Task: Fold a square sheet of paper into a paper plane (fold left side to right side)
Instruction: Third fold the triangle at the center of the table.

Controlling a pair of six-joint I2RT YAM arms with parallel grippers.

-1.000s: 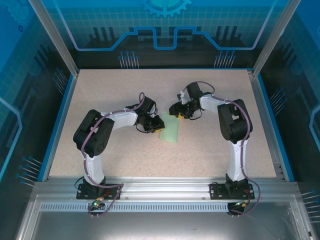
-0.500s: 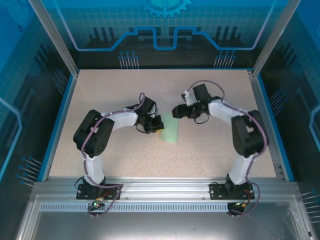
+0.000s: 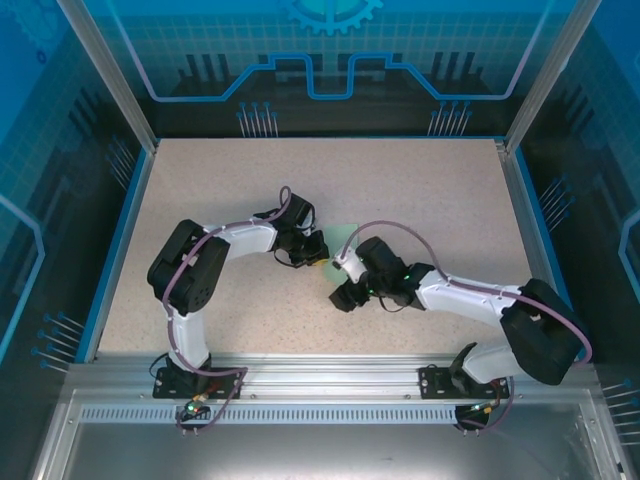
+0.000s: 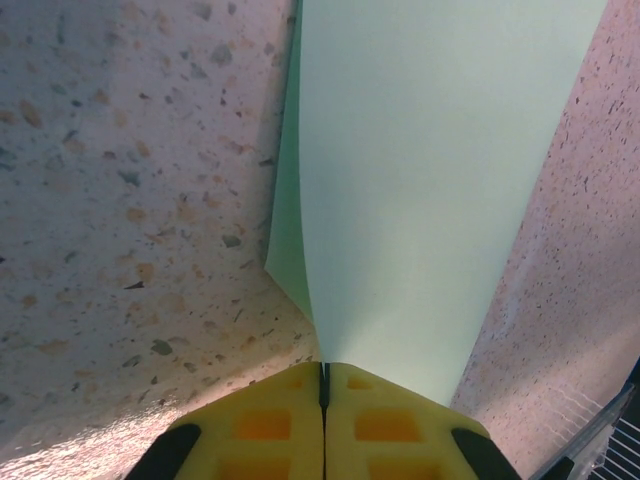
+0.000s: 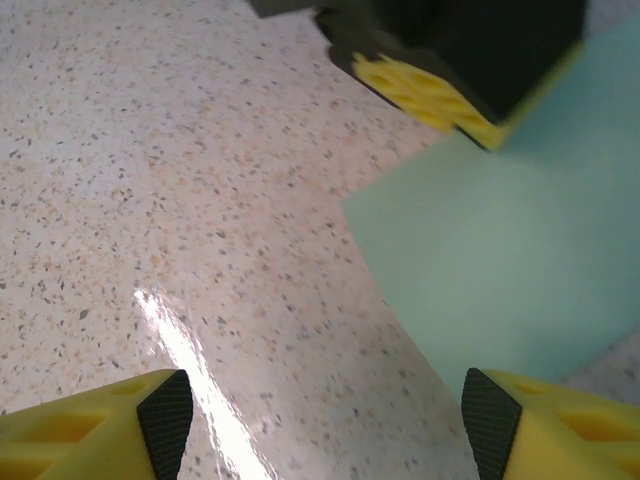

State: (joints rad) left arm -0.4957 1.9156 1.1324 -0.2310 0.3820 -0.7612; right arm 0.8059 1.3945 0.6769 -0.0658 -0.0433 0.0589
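The square sheet of paper (image 3: 347, 238) is pale mint green and lies mid-table, partly hidden under my right arm. My left gripper (image 3: 322, 257) is shut on its left edge. In the left wrist view the yellow jaws (image 4: 323, 375) pinch the paper (image 4: 430, 170), and a second layer shows underneath at the left. My right gripper (image 3: 340, 297) hovers low just in front of the sheet, open and holding nothing. In the right wrist view its fingertips (image 5: 325, 425) straddle bare table, with the paper (image 5: 520, 260) by the right finger and the left gripper's yellow fingers (image 5: 430, 95) beyond.
The speckled beige table (image 3: 200, 180) is bounded by a blue rim and aluminium frame posts (image 3: 110, 75). My right arm's elbow (image 3: 540, 335) stretches low across the near right of the table.
My right arm has swung from the far side of the paper round to its near side, low over the table. My left gripper has closed on the paper's edge.
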